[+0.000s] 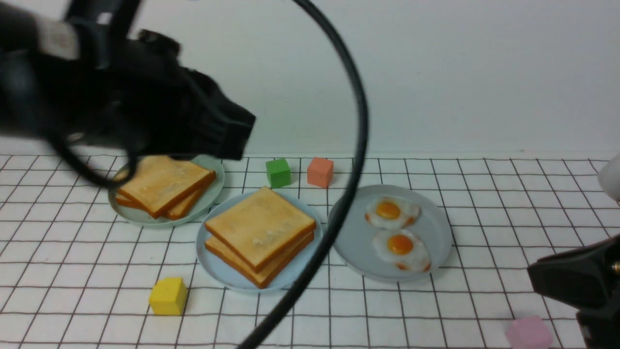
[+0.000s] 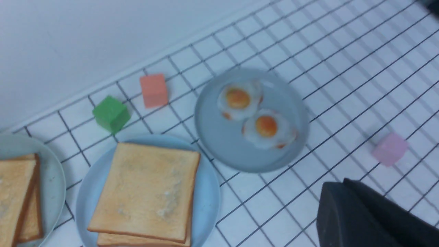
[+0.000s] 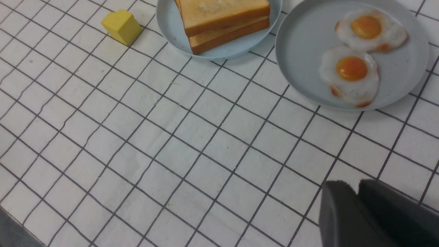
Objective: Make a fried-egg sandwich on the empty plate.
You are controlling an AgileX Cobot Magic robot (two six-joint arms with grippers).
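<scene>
On blue plate [image 1: 210, 266] — stacked toast [image 1: 260, 228]

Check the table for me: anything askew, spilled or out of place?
Nothing looks spilled or damaged. On the blue plate the top slice sits slightly offset over the lower slice, and no egg shows between them in any view. The eggs lie flat on the grey plate.

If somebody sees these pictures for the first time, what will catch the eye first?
Probably the two fried eggs with orange yolks on the grey plate, right of centre. Next, the stacked toast slices on the sky-blue plate in the middle, and the black left arm looming at the front view's upper left.
</scene>
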